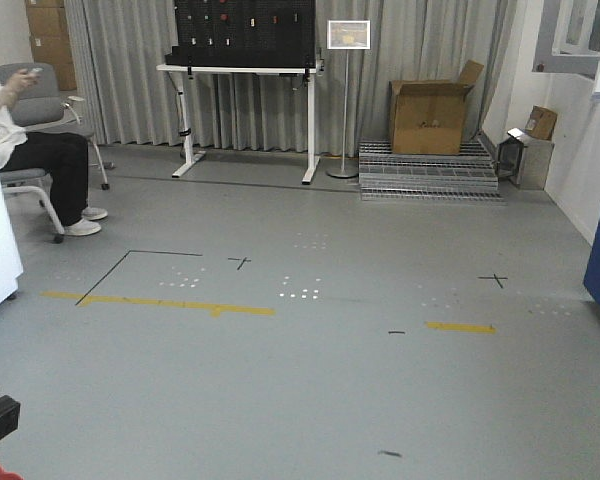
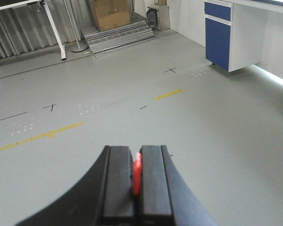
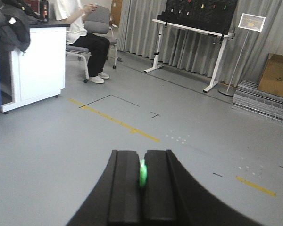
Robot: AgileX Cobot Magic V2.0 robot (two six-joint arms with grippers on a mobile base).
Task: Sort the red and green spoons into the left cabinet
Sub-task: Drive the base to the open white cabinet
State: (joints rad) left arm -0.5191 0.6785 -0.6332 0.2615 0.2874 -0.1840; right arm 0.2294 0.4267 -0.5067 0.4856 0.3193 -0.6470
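Grey floor [image 1: 310,390] with yellow tape [image 1: 160,302] runs to a curtain [image 1: 420,40], where an open cardboard box [image 1: 427,118] hides its contents. The wrist views show the spoons: the left gripper [image 2: 136,160] clamps the red spoon [image 2: 137,174], the right gripper [image 3: 142,162] the green spoon [image 3: 143,173], apparently edge-on.
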